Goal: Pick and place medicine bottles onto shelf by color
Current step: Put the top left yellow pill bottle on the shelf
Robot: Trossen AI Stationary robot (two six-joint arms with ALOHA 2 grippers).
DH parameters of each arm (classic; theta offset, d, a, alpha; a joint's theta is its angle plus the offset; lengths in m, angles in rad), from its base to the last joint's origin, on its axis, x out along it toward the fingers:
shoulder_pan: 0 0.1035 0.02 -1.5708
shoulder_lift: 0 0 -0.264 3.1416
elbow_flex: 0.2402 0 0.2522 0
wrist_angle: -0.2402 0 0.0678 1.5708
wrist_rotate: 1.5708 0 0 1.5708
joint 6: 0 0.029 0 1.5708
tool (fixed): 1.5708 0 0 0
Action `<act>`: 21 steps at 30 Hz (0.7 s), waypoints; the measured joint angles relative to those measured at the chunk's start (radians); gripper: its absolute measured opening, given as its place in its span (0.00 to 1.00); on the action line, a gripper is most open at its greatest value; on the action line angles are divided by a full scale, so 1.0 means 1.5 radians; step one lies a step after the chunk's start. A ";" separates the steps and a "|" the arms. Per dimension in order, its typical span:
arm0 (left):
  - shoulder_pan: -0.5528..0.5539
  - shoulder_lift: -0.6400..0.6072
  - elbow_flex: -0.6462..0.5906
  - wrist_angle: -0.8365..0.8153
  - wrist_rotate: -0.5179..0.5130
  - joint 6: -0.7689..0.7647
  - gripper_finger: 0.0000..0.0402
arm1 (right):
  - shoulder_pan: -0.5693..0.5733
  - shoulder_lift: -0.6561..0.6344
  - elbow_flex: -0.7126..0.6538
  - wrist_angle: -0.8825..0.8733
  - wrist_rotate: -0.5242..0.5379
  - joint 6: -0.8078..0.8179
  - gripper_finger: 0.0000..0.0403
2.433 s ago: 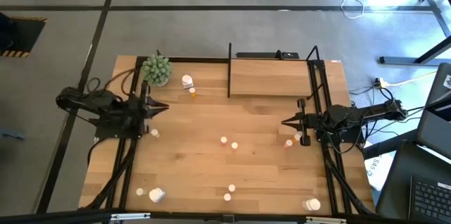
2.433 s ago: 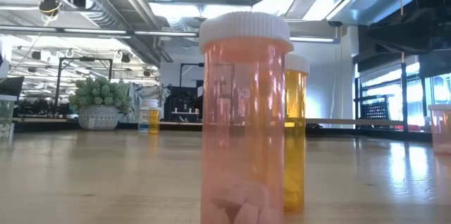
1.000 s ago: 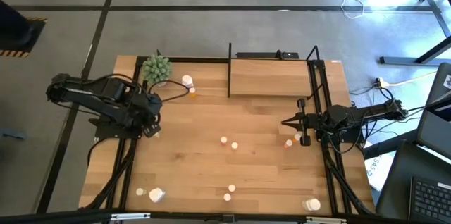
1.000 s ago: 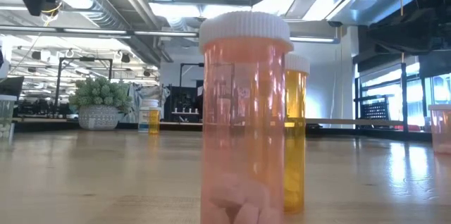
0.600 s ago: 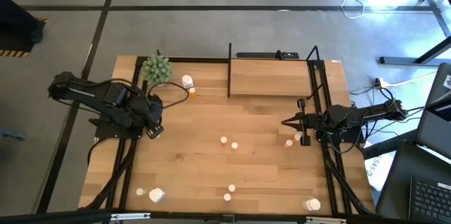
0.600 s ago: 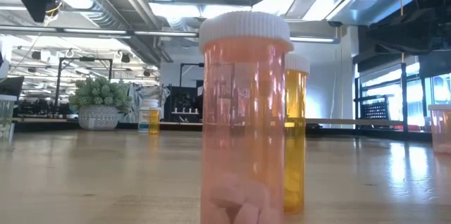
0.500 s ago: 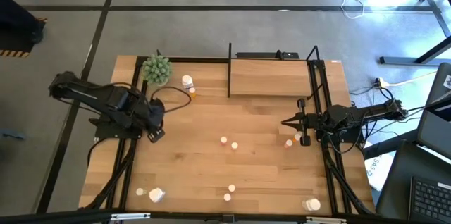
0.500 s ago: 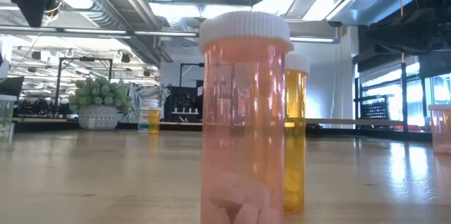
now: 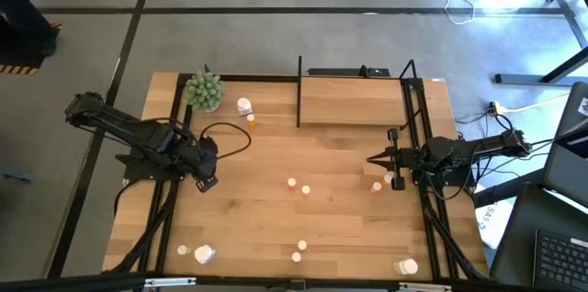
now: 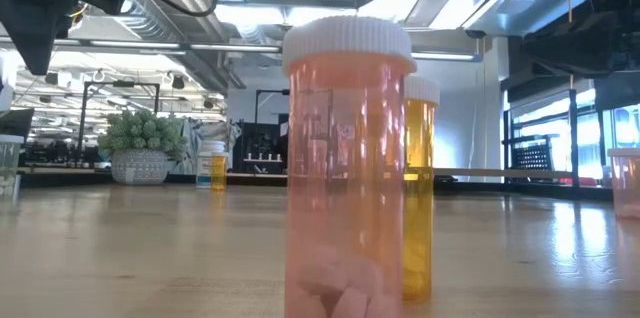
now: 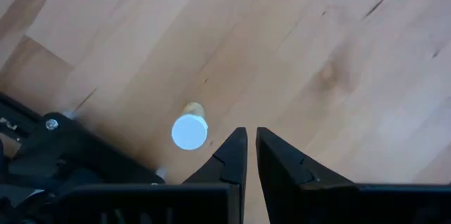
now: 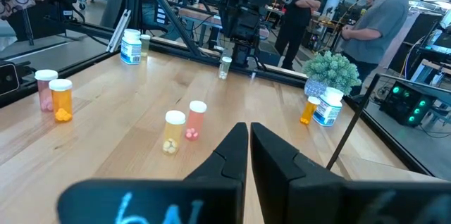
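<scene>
My left gripper (image 9: 208, 183) hangs shut over the table's left side, pointing steeply down. A small white-capped medicine bottle (image 11: 189, 131) stands on the wood just beside its fingertips, untouched. My right gripper (image 9: 371, 159) waits shut and level at the right, with two small bottles (image 9: 380, 182) close by it. Other medicine bottles stand scattered: a pink one (image 10: 348, 168) and an orange one (image 10: 421, 188) fill the low view. The shelf (image 9: 354, 101) is at the far edge, its board bare.
A green plant ball (image 9: 204, 90) sits at the far left corner, with a larger white bottle (image 9: 243, 106) and an orange one (image 9: 251, 119) next to it. More bottles stand near the front edge (image 9: 299, 252). People (image 12: 380, 13) stand beyond the table.
My left gripper has come down and moved a little toward the table's near edge, staying shut and pointing down. In the low view the arm has sunk lower at the upper left. The bottles have kept their places.
</scene>
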 joint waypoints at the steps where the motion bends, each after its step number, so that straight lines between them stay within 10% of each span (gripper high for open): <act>1: 0.000 0.000 0.000 0.000 0.000 0.000 0.07 | 0.000 0.000 0.000 0.000 0.000 0.000 0.06; 10: 0.001 0.000 -0.001 -0.007 -0.017 0.000 0.10 | 0.000 0.000 0.000 0.000 0.000 0.000 0.06; 21: 0.001 0.000 -0.059 0.004 -0.023 0.023 0.44 | 0.000 0.000 0.000 0.000 0.000 0.000 0.06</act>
